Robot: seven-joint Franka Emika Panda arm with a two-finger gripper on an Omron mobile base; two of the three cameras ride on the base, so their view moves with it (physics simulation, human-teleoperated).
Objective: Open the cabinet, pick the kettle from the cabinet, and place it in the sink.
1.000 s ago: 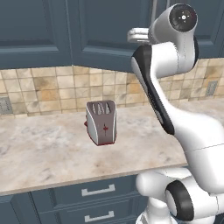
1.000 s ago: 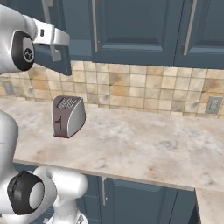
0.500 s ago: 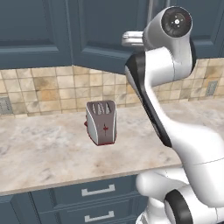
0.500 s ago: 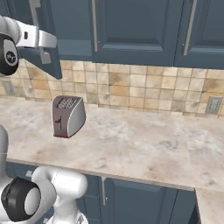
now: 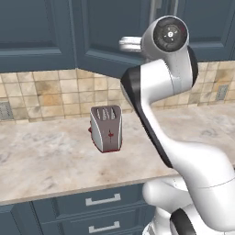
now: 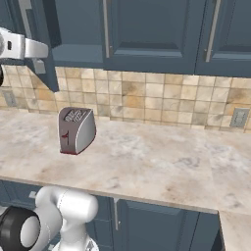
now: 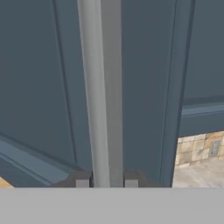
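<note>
My gripper (image 7: 106, 183) is shut on the long silver bar handle (image 7: 103, 87) of a dark blue-grey cabinet door (image 7: 39, 87); one dark fingertip stands on each side of the bar's lower end. In the left base view this door (image 5: 108, 39) stands swung partly out from the cabinet row, with my wrist (image 5: 131, 44) in front of it. From the right base the same door shows edge-on (image 6: 46, 34) beside my hand (image 6: 28, 49). The kettle is hidden. The sink is out of view.
A silver slotted toaster (image 5: 106, 128) (image 6: 75, 130) stands on the beige stone counter (image 6: 162, 162) below the door. Two neighbouring cabinet doors (image 6: 147, 29) to the right are closed. Blue drawers (image 5: 101, 202) run under the counter. A wall outlet (image 6: 238, 117) sits on the tiled backsplash.
My hand has drawn back and to the left with the handle, and the door has swung further out from the cabinet. The toaster has not moved.
</note>
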